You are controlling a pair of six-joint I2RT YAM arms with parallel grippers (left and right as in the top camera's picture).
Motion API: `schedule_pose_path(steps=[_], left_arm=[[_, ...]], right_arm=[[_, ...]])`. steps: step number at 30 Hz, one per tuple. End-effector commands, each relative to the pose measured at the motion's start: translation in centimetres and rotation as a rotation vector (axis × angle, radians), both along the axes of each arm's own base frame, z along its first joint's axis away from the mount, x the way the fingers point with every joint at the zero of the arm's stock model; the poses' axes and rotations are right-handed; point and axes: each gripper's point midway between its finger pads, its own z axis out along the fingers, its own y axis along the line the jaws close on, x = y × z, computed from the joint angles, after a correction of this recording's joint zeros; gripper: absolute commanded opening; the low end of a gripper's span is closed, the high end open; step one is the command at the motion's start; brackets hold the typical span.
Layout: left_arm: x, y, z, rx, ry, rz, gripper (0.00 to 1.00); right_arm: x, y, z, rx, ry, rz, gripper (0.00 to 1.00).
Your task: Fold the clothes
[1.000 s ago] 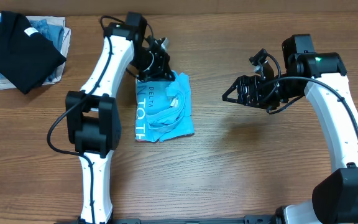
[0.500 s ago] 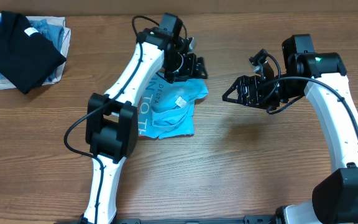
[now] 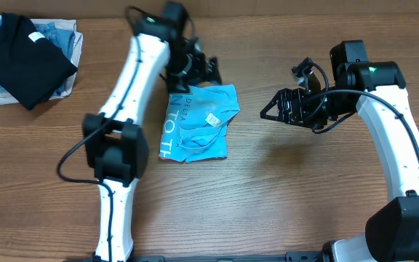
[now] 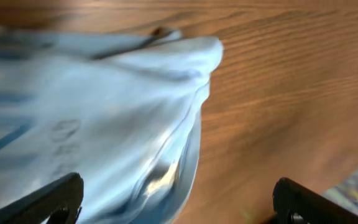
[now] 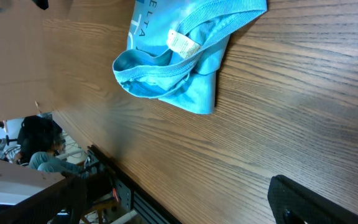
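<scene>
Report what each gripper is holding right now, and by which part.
Nothing is held. The left gripper is open above the t-shirt at its far edge. The right gripper is open, apart from it.

I read the left gripper with jaws spread wide, just beyond the far edge of the light sky-blue short-sleeved t-shirt. A second ago it was clamped on that edge. It swung right, then came back left. The t-shirt's top corner now lies drawn out to the right.
</scene>
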Motion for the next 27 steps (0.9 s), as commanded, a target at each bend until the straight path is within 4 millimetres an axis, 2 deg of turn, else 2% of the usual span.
schedule_pose_path(steps=[1, 4, 5, 9, 15, 23, 27], left_arm=[[-0.5, 2.7, 4.7, 0.005, -0.084, -0.03, 1.0], [-3.1, 5.1, 4.5, 0.077, 0.028, -0.025, 0.99], [-3.2, 5.5, 4.1, 0.094, 0.032, -0.03, 0.92], [-4.3, 6.2, 2.1, 0.157, 0.089, -0.057, 0.9], [-7.8, 6.9, -2.1, 0.195, 0.259, -0.121, 0.88], [-11.3, 6.2, -4.6, 0.195, 0.405, -0.156, 0.88], [-11.7, 5.0, -4.8, 0.174, 0.403, -0.186, 0.87]], right_arm=[[-0.1, 0.0, 0.0, 0.001, -0.001, 0.0, 0.97], [0.0, 0.0, 0.0, 0.001, -0.002, 0.0, 0.97], [0.0, 0.1, 0.0, 0.001, -0.004, 0.0, 0.97], [0.1, 0.1, 0.0, 0.002, -0.006, 0.0, 0.96], [-0.4, 0.0, -0.1, 0.0, 0.015, 0.001, 0.95], [0.1, 0.1, 0.0, 0.002, -0.008, 0.0, 0.95], [0.3, 0.1, 0.0, 0.003, -0.019, 0.0, 0.95]])
